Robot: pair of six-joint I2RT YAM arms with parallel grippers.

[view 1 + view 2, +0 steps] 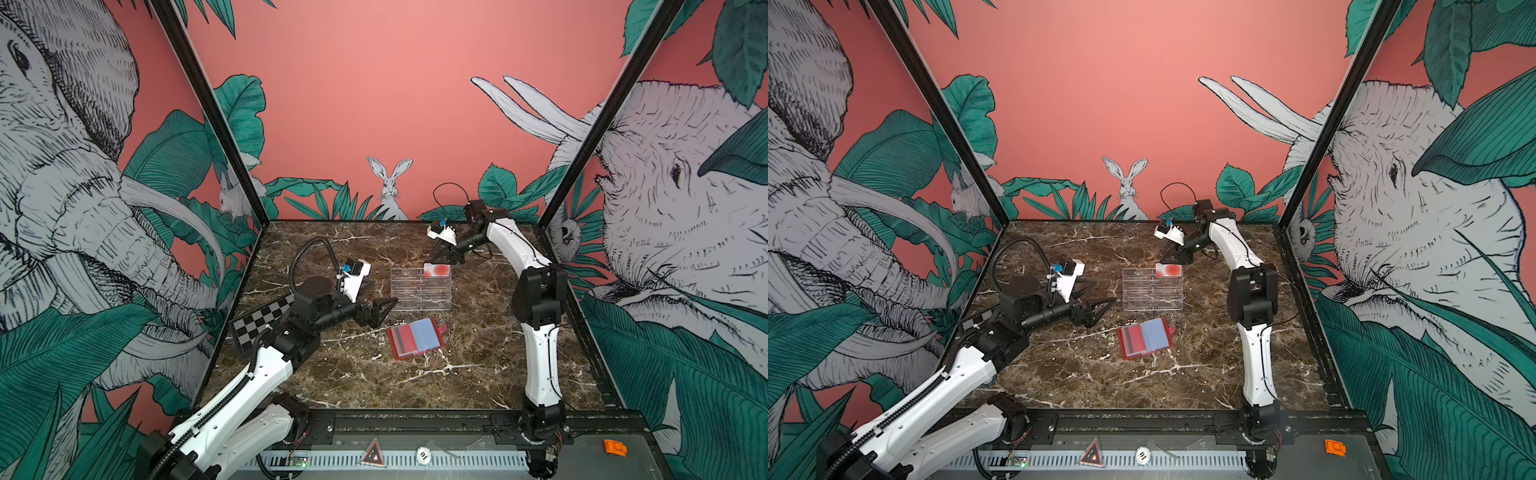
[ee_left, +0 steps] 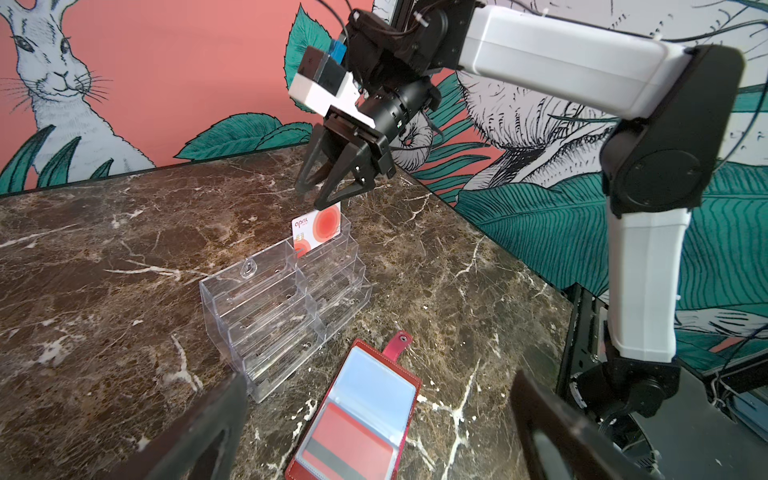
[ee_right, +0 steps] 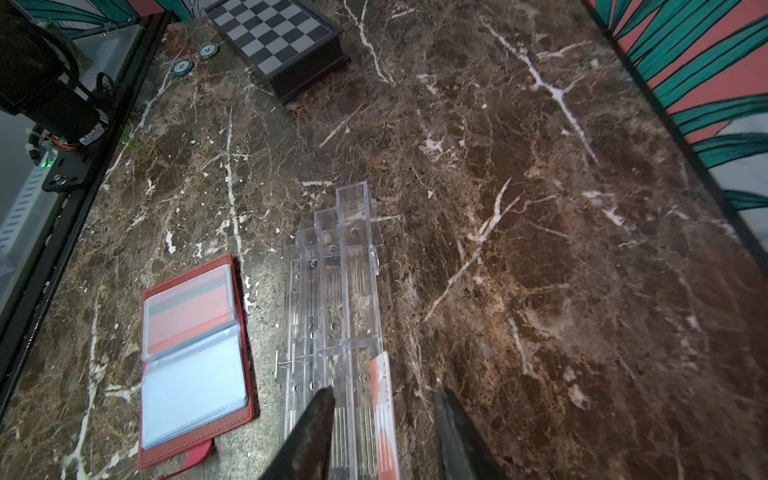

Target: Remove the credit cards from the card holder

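Observation:
The red card holder (image 1: 415,337) lies open and flat on the marble, seen in both top views (image 1: 1145,338). Its clear sleeves show a pale blue card (image 1: 427,333) and a red card with a grey stripe (image 1: 401,341). A white card with a red-orange circle (image 2: 318,228) stands upright in the back right slot of the clear acrylic stand (image 1: 419,291). My right gripper (image 2: 312,196) hovers just above that card's top edge, open, with a gap on either side of the card (image 3: 384,399). My left gripper (image 1: 384,309) is open and empty, left of the stand and above the holder (image 2: 361,415).
A black-and-white chequered board (image 1: 259,322) lies at the left edge behind my left arm, with two poker chips (image 3: 183,65) beside it. The cage walls close in the left, right and back sides. A small orange part (image 1: 615,448) sits on the front metal ledge.

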